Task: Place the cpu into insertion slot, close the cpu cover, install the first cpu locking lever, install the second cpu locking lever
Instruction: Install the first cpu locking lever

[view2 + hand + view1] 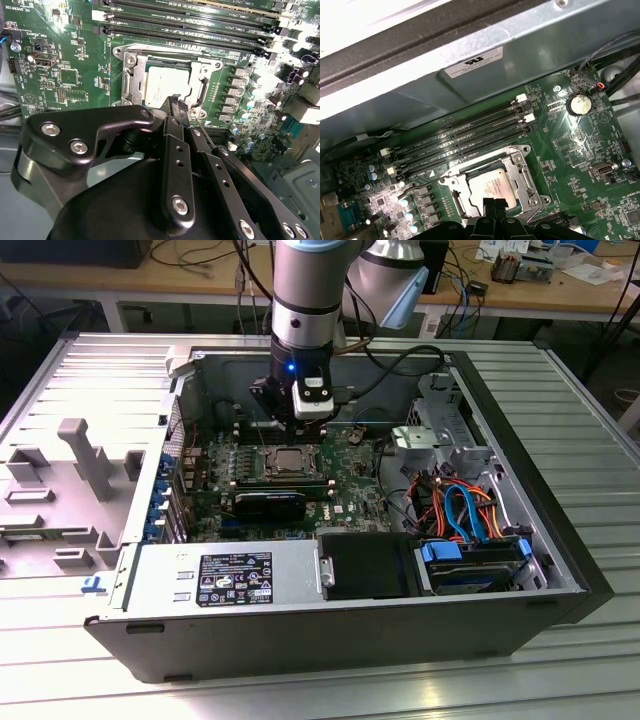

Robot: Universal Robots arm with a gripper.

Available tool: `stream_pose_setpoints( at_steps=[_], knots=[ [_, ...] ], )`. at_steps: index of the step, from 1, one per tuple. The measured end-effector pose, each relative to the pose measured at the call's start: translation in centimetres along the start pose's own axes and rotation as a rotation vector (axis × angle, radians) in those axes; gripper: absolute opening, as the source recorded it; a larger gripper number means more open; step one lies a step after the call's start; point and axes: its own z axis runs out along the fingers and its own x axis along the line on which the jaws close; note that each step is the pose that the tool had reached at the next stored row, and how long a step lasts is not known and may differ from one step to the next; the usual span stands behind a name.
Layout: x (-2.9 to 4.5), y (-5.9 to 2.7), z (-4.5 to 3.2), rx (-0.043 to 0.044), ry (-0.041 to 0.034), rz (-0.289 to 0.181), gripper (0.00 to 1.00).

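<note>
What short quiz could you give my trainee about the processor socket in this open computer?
1. True or false: the small square silver-grey cpu lies in the silver-rimmed square insertion slot.
2. The thin silver metal cpu cover is: A standing upright, B lying flat around the cpu, C missing.
3. Fill in: the black tool hangs over the edge of the ____.
Key: 1 true; 2 B; 3 insertion slot.

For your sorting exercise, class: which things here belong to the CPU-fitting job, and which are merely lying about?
Job in hand: cpu, cpu cover, gripper.
Lying about: memory slots, coin battery, power supply, drive cables.
</note>
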Motion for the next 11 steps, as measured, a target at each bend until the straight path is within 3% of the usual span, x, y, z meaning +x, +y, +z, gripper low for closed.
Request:
stream_pose_setpoints(
  at_steps=[11],
  knots=[
    [0.00, 0.00, 0.00, 0.0023, -0.0002, -0.034, 0.11]
  ],
)
